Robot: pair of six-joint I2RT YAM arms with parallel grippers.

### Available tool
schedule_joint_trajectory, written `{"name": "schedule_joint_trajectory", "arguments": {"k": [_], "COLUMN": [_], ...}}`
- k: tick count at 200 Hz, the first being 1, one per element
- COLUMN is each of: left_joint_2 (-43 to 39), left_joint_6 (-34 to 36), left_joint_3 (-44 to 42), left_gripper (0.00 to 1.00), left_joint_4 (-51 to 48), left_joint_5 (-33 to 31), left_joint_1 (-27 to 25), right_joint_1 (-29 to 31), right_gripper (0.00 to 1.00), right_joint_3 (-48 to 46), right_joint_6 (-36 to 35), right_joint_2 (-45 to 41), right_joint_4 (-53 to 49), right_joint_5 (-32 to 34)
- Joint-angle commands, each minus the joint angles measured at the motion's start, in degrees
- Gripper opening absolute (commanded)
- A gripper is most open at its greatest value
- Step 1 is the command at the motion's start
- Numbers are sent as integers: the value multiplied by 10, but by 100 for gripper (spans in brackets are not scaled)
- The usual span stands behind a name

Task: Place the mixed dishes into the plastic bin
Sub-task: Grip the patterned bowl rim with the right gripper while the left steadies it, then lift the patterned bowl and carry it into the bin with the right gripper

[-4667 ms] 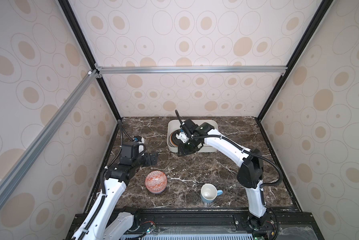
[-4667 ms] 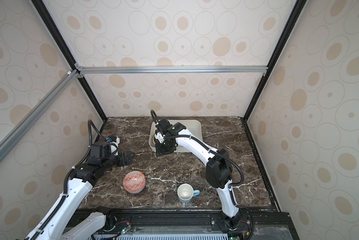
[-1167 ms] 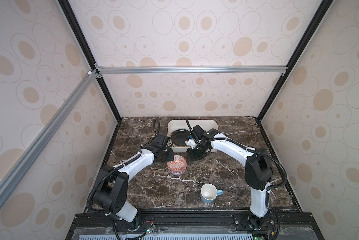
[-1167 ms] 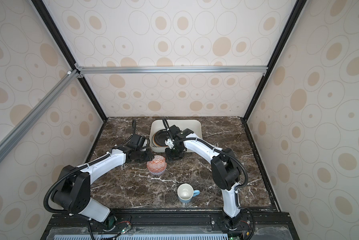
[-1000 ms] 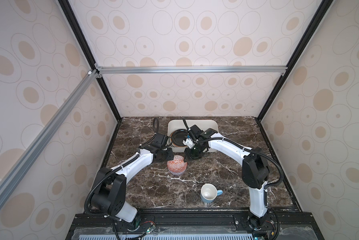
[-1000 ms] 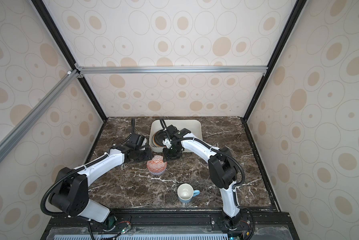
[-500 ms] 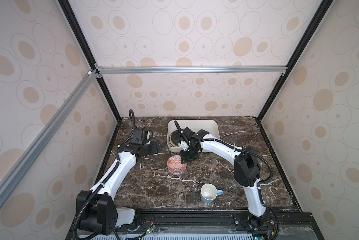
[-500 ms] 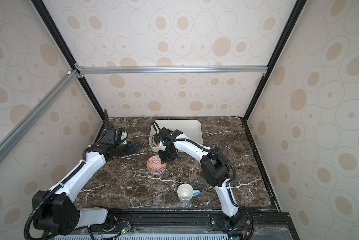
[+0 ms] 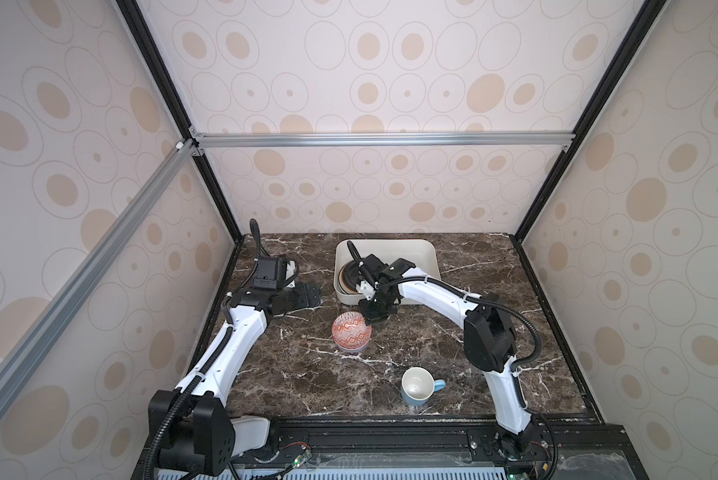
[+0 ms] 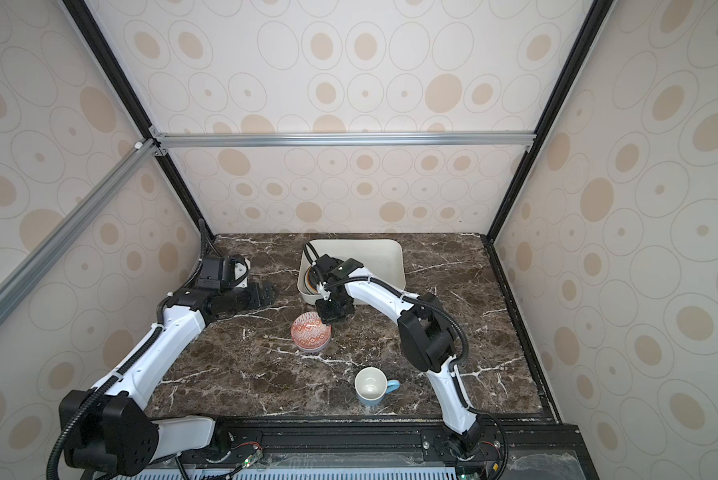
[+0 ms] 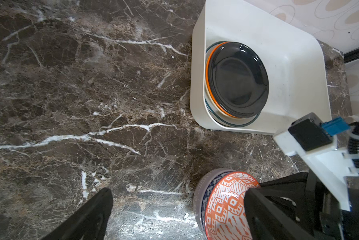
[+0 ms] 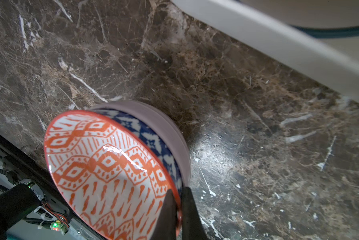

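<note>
The red-orange patterned bowl [image 9: 351,332] [image 10: 309,332] sits tilted in the lavender bowl, in front of the plastic bin [image 9: 428,257] [image 10: 397,253]. My right gripper [image 9: 372,318] [image 12: 178,207] is shut on its far rim, one finger inside the bowl [image 12: 103,166] and one outside. My left gripper [image 9: 307,297] [image 11: 177,199] hangs open to the left, apart from the bowl [image 11: 222,203]. In the bin [image 11: 299,62] a black plate lies face up [image 11: 236,81] on an orange-rimmed one, on the green-rimmed white plate [image 11: 232,124]. The light-blue mug [image 9: 417,386] [image 10: 370,388] stands upright near the front.
Patterned walls and black frame posts close in the marble table on three sides. A black rail runs along the front edge [image 9: 390,436]. The bin's right half holds nothing.
My left gripper let go of the bowl, opened wide and drew back to the left. My right gripper came down from the bin's edge and shut on the bowl's rim.
</note>
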Motion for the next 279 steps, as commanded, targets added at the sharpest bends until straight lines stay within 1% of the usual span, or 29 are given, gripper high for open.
{"name": "schedule_joint_trajectory", "arguments": {"k": [1, 73, 96, 133, 173, 217, 238, 255, 268, 279], "left_joint_2": [-1, 18, 23, 35, 60, 112, 142, 169, 185, 197], "left_joint_6": [19, 27, 26, 28, 21, 6, 0, -8, -18, -25], "left_joint_3": [5, 20, 25, 47, 84, 143, 162, 169, 172, 178], "left_gripper": [99, 99, 99, 99, 99, 99, 99, 99, 99, 99], "left_joint_4": [-8, -5, -2, -2, 6, 20, 34, 49, 61, 70], "left_joint_5": [12, 17, 17, 13, 13, 27, 35, 45, 55, 64], "left_joint_1": [7, 22, 25, 32, 36, 36, 36, 36, 36, 36], "right_joint_1": [5, 0, -9, -34, -91, -169, -205, -225, -238, -250], "right_gripper": [0, 0, 0, 0, 0, 0, 0, 0, 0, 0], "right_joint_3": [17, 102, 125, 146, 189, 220, 219, 217, 218, 223], "right_joint_6": [2, -5, -4, -5, -14, -18, -18, -23, -23, -16], "right_joint_2": [10, 11, 10, -1, 0, 12, 22, 35, 49, 65], "right_joint_4": [-19, -66, -78, -88, -100, -85, -61, -36, -13, 6], "right_joint_5": [11, -27, -43, -50, -46, -35, -15, 30, 43, 41]}}
